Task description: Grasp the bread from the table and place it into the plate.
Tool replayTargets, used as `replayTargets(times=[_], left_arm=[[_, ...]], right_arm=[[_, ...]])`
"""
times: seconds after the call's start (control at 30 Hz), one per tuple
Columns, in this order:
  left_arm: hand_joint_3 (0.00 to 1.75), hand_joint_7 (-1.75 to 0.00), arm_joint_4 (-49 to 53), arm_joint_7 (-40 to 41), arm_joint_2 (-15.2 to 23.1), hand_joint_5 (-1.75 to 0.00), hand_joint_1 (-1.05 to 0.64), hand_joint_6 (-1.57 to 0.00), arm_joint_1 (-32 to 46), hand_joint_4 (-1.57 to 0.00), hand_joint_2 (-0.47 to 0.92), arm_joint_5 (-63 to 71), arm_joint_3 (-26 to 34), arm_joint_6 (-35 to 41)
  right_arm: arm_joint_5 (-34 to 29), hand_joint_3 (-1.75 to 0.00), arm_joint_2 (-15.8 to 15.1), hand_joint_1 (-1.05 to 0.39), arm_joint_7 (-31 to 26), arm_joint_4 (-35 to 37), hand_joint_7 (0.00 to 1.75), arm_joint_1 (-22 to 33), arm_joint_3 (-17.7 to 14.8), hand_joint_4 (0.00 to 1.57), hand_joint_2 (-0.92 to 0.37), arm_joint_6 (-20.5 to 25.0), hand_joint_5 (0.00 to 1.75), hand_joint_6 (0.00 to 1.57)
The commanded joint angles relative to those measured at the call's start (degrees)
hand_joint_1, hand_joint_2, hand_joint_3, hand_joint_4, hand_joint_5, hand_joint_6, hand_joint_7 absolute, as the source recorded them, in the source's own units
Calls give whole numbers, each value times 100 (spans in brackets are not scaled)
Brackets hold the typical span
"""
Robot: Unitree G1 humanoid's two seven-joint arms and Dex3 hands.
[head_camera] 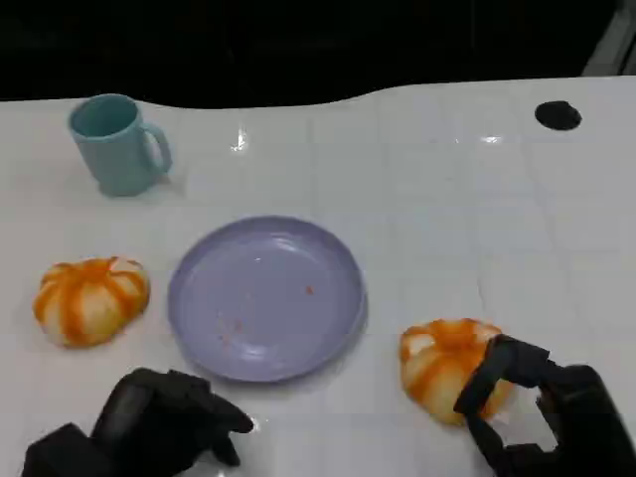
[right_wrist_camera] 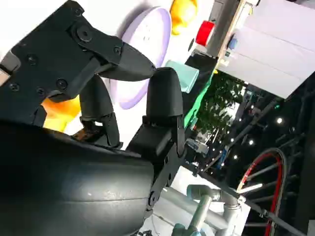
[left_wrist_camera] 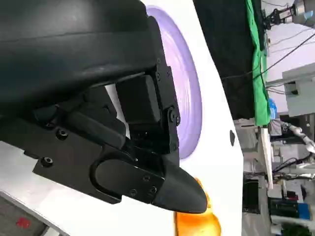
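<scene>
Right hand [head_camera: 537, 402] sits at the near right corner of the table [head_camera: 447, 199], fingers nearly closed at the near right side of a bread roll [head_camera: 444, 366]; from my head view one black finger lies across the roll's right face, and I read contact there, but I cannot tell whether the roll is actually clamped or merely touched. In the right wrist view the same hand [right_wrist_camera: 118, 98] shows fingertips together with a patch of orange bread [right_wrist_camera: 64, 112] beside them, which does not settle the matter. This roll is round, pumpkin-like, with orange-brown glazed ribs running from an orange centre and whiter dough between them; it rests on the table just to the right of the plate [head_camera: 266, 296], close to its rim but not on it. The plate is lilac, round, shallow, with a few small orange crumbs on its floor. Left hand [head_camera: 164, 417] rests low at the near left, below the plate's near left edge, fingers curled in with nothing in them as far as I can see. A second roll [head_camera: 90, 299] of the same look lies left of the plate, apart from both hands. Farther back on the left stands a pale teal mug [head_camera: 114, 144], handle to the right. A small black disc [head_camera: 557, 115] lies at the far right.
</scene>
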Motion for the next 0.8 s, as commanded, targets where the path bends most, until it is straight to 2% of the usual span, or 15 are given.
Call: replayTargets(times=[0.03,0.53,0.8], left_arm=[[10,-35,-28,-31,71,-104,-105,-151,11,-129,92,-62,36,74],[11,-35,-44,18,85,-104,-105,-151,20,-130,92,-6,24,70],[11,-35,-50,30,80,-104,-105,-152,21,-130,92,10,24,62]], right_arm=[[71,-120,-52,-22,4,4,141,5,-28,66,-36,-36,165,65],[109,-119,-68,-22,46,-19,141,14,-13,66,-36,-31,165,65],[151,-112,-62,-23,90,5,136,-2,-32,66,-41,-71,159,66]])
